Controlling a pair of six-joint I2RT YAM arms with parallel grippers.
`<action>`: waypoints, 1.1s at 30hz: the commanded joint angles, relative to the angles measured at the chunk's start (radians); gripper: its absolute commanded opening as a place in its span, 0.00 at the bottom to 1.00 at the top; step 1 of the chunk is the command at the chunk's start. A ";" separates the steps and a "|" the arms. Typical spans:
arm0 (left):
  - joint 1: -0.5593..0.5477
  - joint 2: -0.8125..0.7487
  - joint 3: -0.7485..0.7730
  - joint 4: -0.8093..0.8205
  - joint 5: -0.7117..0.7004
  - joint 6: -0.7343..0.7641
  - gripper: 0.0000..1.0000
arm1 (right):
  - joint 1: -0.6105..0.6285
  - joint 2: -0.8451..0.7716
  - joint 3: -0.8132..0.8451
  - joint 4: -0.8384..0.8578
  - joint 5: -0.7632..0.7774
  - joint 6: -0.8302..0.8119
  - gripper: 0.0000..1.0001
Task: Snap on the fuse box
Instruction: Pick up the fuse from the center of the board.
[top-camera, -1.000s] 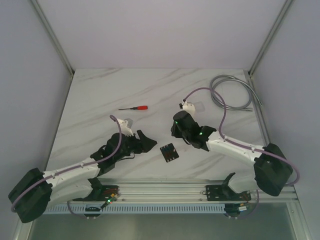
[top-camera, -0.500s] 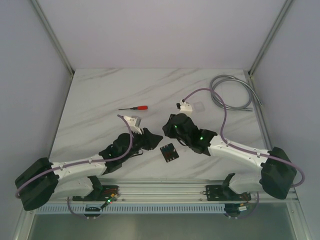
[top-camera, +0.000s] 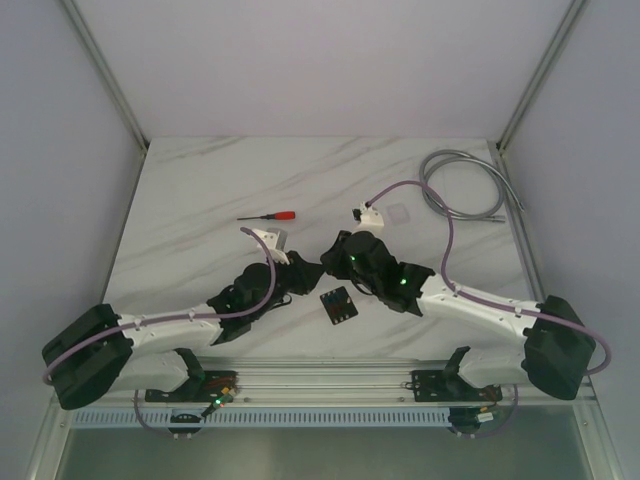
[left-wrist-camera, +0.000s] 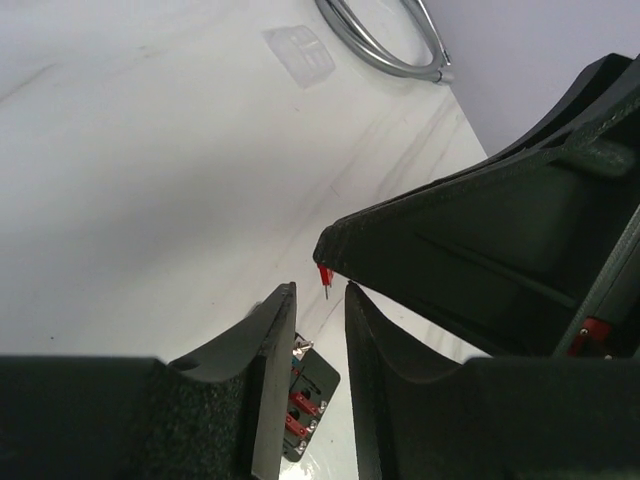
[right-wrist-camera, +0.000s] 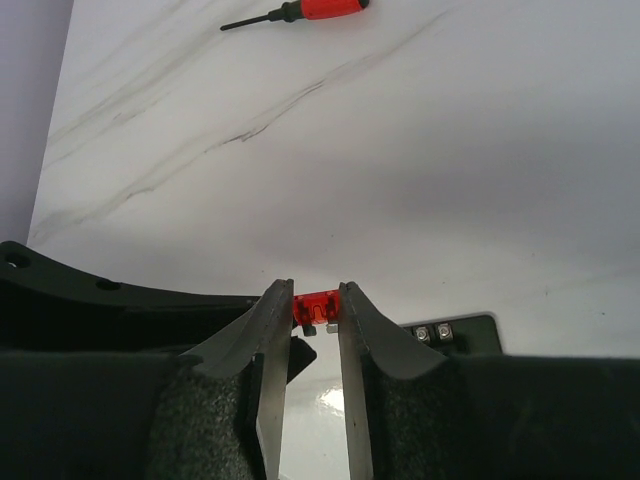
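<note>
I count one fuse box (top-camera: 338, 306), one red fuse (right-wrist-camera: 314, 306), one screwdriver (top-camera: 268, 216), one clear lid (top-camera: 399, 214) and one coiled grey cable (top-camera: 465, 190). My right gripper (right-wrist-camera: 314, 288) pinches the red fuse at its tips. My left gripper (left-wrist-camera: 320, 295) stands narrow, with nothing between its fingers. The fuse box lies flat on the table (top-camera: 200, 180), near my meeting fingertips, at five o'clock from them in the top view.
</note>
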 joint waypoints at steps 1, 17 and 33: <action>-0.006 0.012 0.032 0.076 -0.011 0.022 0.35 | 0.010 -0.023 -0.019 0.046 0.005 0.028 0.29; -0.005 -0.001 0.026 0.064 -0.003 0.041 0.00 | 0.019 -0.051 -0.051 0.091 -0.010 0.033 0.40; 0.019 -0.216 0.059 -0.127 0.384 0.407 0.00 | -0.141 -0.426 -0.112 0.068 -0.482 -0.499 0.55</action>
